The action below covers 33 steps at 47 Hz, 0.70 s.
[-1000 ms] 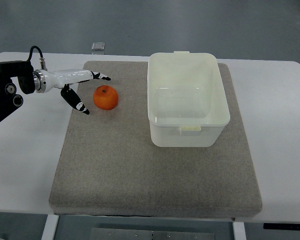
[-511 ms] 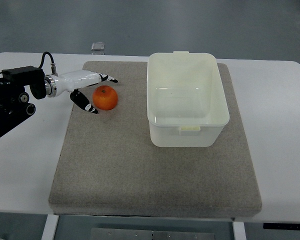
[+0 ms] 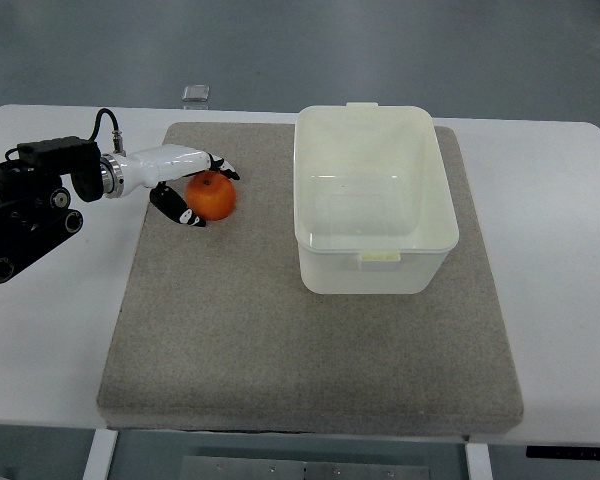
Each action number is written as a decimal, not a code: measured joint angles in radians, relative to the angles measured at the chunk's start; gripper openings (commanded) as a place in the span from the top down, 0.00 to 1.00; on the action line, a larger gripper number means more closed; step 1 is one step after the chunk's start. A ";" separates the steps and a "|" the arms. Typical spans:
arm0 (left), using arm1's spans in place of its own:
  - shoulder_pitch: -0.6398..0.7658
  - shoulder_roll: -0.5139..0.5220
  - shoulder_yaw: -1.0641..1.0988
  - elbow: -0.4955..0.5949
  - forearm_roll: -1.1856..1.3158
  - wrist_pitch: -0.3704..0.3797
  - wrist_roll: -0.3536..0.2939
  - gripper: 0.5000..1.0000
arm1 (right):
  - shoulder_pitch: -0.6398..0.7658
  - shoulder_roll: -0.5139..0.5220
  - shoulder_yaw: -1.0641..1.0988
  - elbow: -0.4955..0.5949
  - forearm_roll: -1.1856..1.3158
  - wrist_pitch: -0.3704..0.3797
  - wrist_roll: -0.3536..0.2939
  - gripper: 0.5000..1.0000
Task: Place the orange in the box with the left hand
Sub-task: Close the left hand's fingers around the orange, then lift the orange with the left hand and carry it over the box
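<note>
We see the left hand (image 3: 188, 187) reaching in from the picture's left edge, its white shell joined to a black arm that lies over the white table (image 3: 50, 330). Its fingers (image 3: 223, 168) are spread around the orange (image 3: 211, 195): the upper ones arch over the fruit's far side, while the thumb sits low against its near left side. The dark tips lie right at the peel, but we cannot tell whether they press on it, and nothing shows the fruit lifted. The orange rests on the grey mat (image 3: 280, 350), in the mat's far left part, with its small stem dimple facing up.

The box (image 3: 374, 262), a pale translucent tub with rounded corners, stands on the same mat to the right of the orange and apart from it, with a strip of bare mat between them. We see nothing inside the tub. A small tab shows on its near rim and another on its far rim.

Beyond the mat's far left corner a small grey square object (image 3: 195, 93) lies at the table's back edge.
</note>
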 measured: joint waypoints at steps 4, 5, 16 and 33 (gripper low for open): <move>-0.001 0.000 0.000 0.006 0.001 0.000 0.000 0.69 | 0.000 0.000 0.000 0.000 0.000 0.000 0.000 0.15; -0.001 0.001 0.000 0.006 0.001 0.000 0.000 0.75 | 0.000 0.000 0.000 0.000 0.000 0.001 0.000 0.15; -0.021 0.008 0.000 0.009 0.005 0.000 0.000 1.00 | 0.000 0.000 0.000 0.000 0.000 0.000 0.000 0.15; -0.156 0.076 -0.001 -0.054 -0.006 -0.060 -0.001 1.00 | 0.000 0.000 0.000 0.000 0.000 0.000 0.000 0.15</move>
